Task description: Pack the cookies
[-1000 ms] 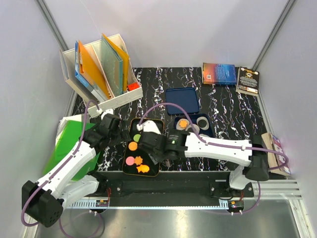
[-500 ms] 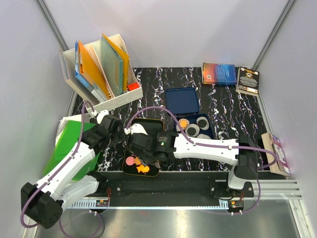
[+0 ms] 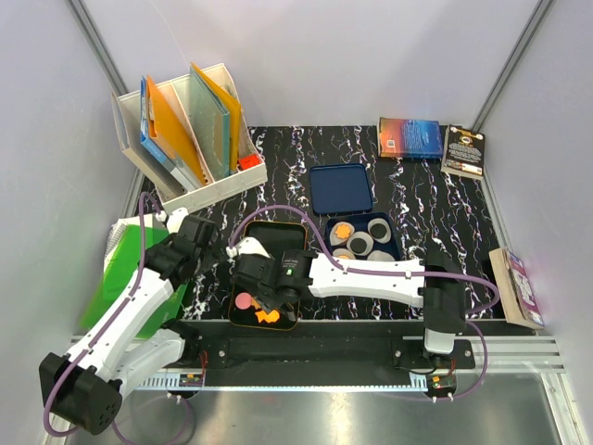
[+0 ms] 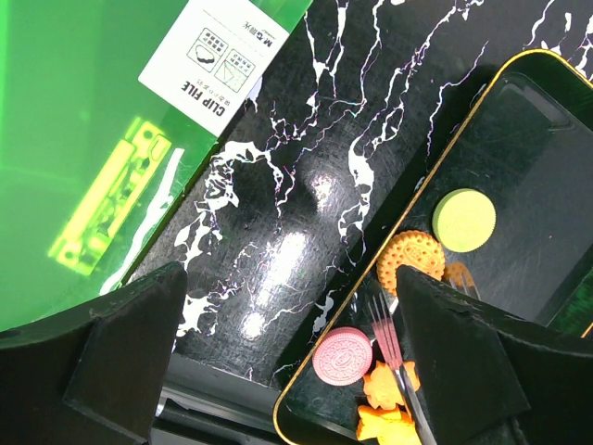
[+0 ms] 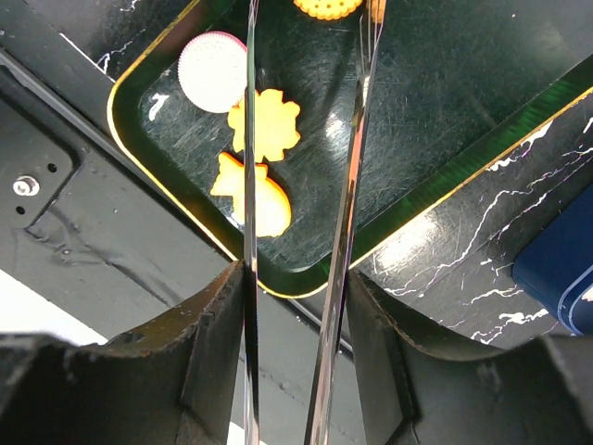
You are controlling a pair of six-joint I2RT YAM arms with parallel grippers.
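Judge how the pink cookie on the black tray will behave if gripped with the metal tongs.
The pink cookie looks flat and rigid, so it should lift without bending. Its ridged round edge may give the thin tongs some bite, though it could pivot. The glossy tray probably lets it slide if nudged.

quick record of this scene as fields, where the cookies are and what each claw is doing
tray: black tray at the table's front edge, cookies loose on it
on tray: pink cookie, green cookie, orange cookies
in tin: two orange cookies in the blue tin
left claw: open, empty, beside the tray
right claw: shut on metal tongs, tips over the tray
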